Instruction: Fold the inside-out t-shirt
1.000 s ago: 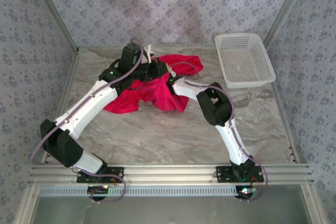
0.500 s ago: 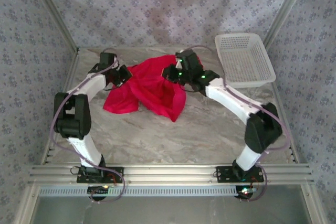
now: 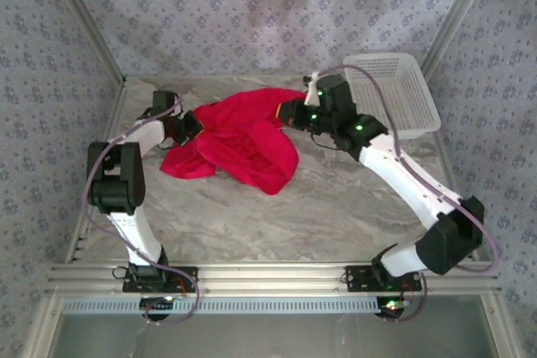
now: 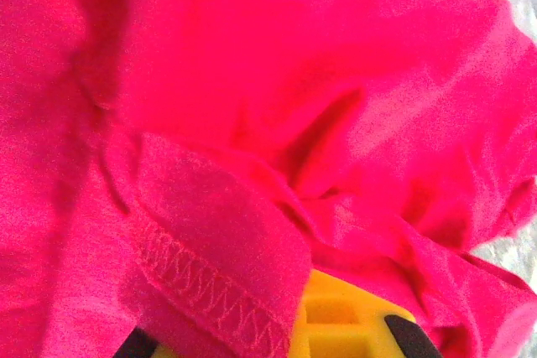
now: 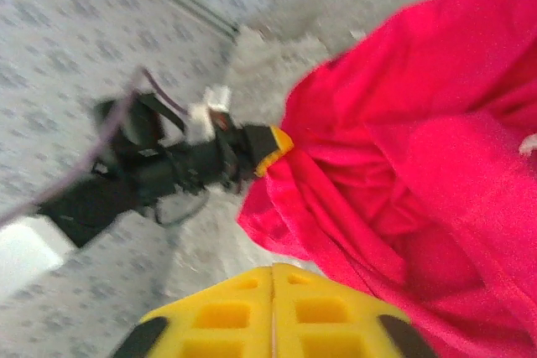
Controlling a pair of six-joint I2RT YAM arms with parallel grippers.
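Top external view gives us the inside-out t-shirt (image 3: 243,136) bunched in a loose red heap on the far half of the table (image 3: 294,207), between the two arms. The left gripper (image 3: 190,123) is clamped on its left edge, a stitched hem draping over the yellow finger in the left wrist view, which we judge anchors that side so the cloth can be pulled flat. Our right gripper (image 3: 285,111) is up in the air, well above the shirt's right part, its yellow fingers pressed together with no cloth visibly between them, so we reckon no fold is made yet.
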